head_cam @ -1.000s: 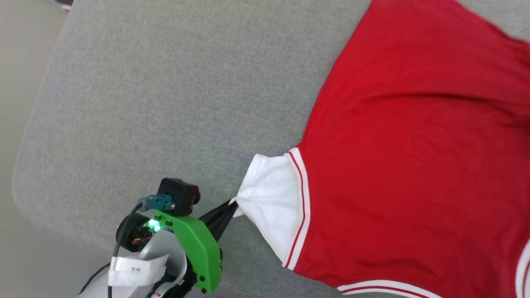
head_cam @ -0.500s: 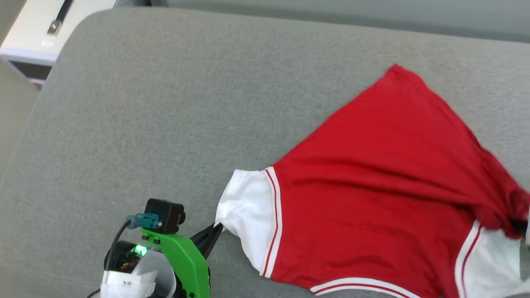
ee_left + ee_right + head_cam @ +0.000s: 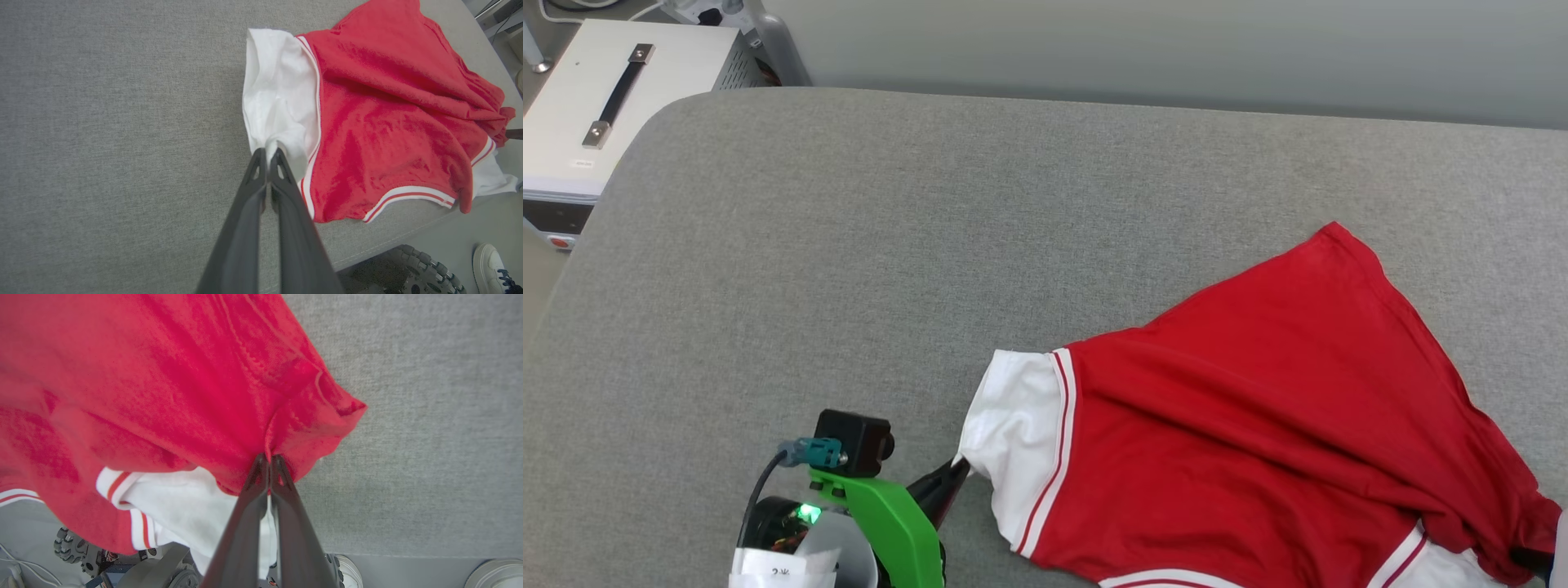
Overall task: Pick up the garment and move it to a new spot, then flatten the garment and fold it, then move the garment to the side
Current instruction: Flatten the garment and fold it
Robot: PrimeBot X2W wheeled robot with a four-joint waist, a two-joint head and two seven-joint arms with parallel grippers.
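Note:
The garment (image 3: 1258,425) is a red jersey shirt with white sleeves and red-and-white striped trim, lying plain side up on the grey cushion; lettering and number are hidden. My left gripper (image 3: 962,467) is shut on the corner of the white sleeve (image 3: 1017,433) at the lower middle of the head view. In the left wrist view the left gripper (image 3: 269,149) pinches that sleeve (image 3: 278,94). In the right wrist view my right gripper (image 3: 269,457) is shut on a bunched red edge of the garment (image 3: 163,388), with the other white sleeve (image 3: 179,510) hanging below it.
The grey cushion (image 3: 890,245) spreads wide to the left and behind the shirt. A white box with a black handle (image 3: 596,106) stands past its far left corner. The cushion's near edge, a wheeled base (image 3: 408,269) and a person's shoe (image 3: 494,265) sit below.
The head camera has tilted up, bringing the cushion's far edge and the white box into view. The shirt lies lower and slacker, with more folds toward the right hand. Both grippers still hold it.

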